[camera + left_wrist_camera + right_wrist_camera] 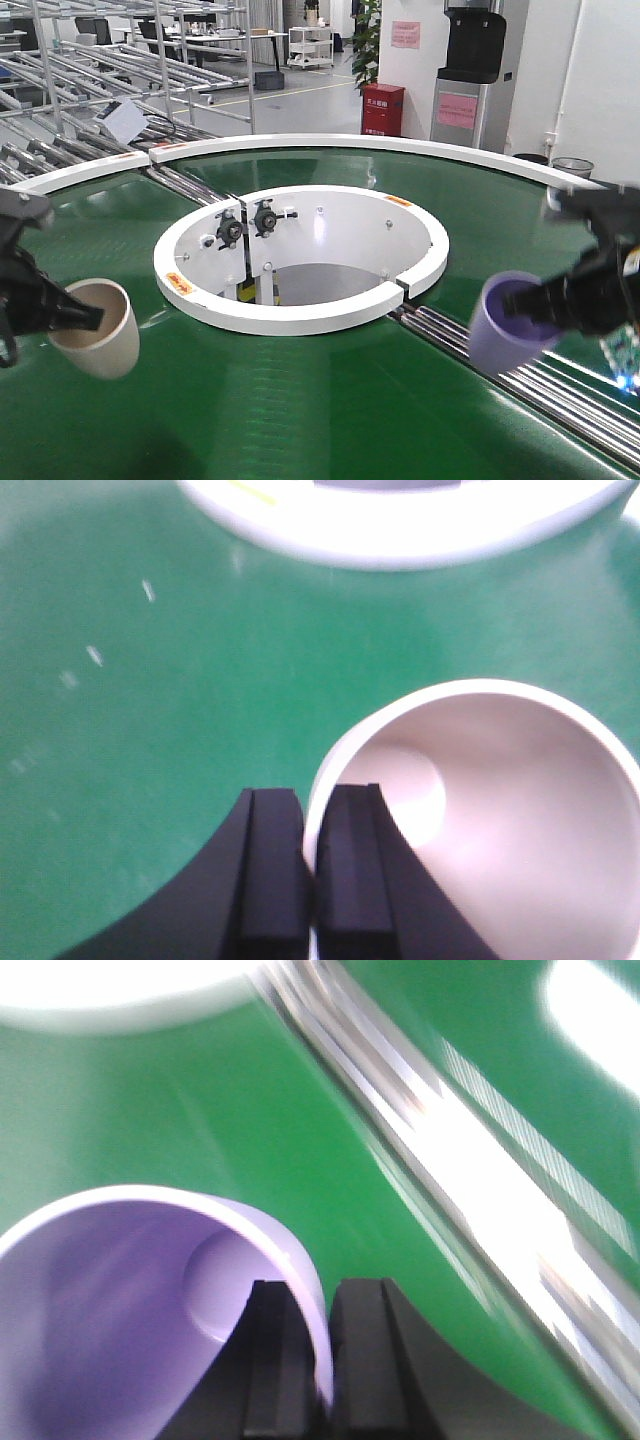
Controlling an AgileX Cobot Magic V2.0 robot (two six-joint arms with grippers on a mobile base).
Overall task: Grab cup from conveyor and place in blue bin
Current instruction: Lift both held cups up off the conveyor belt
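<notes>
Left hand (90,316), front view: closed on the rim of a cream cup (105,345) tilted over the green conveyor (320,410). The right hand (520,302) clamps a purple cup (495,335) near the steel rollers (560,385). Print on the red cabinet (383,108) is too small to read.
Left wrist view: black fingers (275,870) pinch the cream cup's wall, one inside and one outside.
Right wrist view: the same pinch holds the purple cup's wall.
</notes>
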